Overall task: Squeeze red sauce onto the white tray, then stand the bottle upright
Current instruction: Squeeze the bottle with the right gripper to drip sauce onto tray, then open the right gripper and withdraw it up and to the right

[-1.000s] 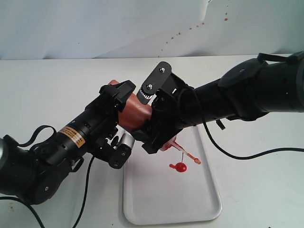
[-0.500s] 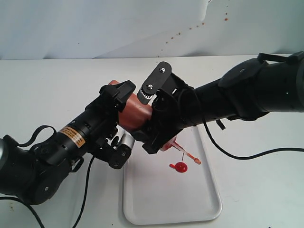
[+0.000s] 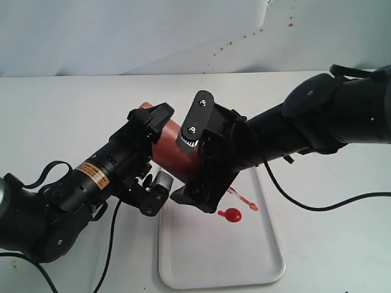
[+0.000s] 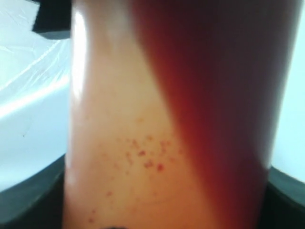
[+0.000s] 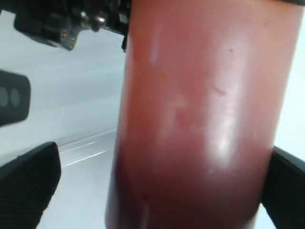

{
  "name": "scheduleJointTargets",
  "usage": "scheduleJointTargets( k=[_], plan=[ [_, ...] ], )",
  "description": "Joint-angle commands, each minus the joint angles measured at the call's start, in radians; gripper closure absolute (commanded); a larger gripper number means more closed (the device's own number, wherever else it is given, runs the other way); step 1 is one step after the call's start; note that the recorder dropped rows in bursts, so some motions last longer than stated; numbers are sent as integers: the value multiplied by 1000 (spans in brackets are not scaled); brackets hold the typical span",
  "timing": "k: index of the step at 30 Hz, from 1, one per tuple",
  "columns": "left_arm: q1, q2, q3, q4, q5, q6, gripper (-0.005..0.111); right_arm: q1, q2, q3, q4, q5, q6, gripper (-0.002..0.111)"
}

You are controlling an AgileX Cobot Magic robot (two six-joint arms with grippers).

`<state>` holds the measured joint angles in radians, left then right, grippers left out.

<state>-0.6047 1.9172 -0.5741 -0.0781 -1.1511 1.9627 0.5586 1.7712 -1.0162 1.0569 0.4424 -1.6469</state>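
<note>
The bottle (image 3: pixel 173 148) slants nozzle-down over the white tray (image 3: pixel 214 256), base gripped in the left claw (image 3: pixel 154 156), the right claw (image 3: pixel 192 165) open astride it.

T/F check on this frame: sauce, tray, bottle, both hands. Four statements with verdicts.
1. A red sauce blob lies on the white tray. True.
2. The bottle stands upright on the table. False: it is tilted in the air, its nozzle end pointing down toward the white tray.
3. The left hand grips the bottle. True: in the left wrist view both of its sides press against the bottle's body.
4. The right hand is clamped tight on the bottle. False: its jaws stand open around the bottle, and in the right wrist view one pad sits clear of it.
</note>
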Motion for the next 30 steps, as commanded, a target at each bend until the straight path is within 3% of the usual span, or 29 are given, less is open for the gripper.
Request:
scheduleJointTargets(
  k=[1,5,14,22,26,30],
  plan=[
    [-5,-18,-7,-20,-70,-25,107,0,-91,2,-28,15,6,3],
    [-5,-18,-7,-20,-70,-25,107,0,-180,2,-53,15,44,3],
    [-5,-18,-7,-20,-70,-25,107,0,-374,2,-387,11,346,3],
    [-5,-18,-7,-18,-70,-25,107,0,-530,2,-430,0,587,4],
    [-5,-18,-7,-18,-70,-25,107,0,-612,2,-456,11,627,13],
    [-5,-18,-7,-18,-70,-25,107,0,-693,2,-655,16,840,38]
  ],
)
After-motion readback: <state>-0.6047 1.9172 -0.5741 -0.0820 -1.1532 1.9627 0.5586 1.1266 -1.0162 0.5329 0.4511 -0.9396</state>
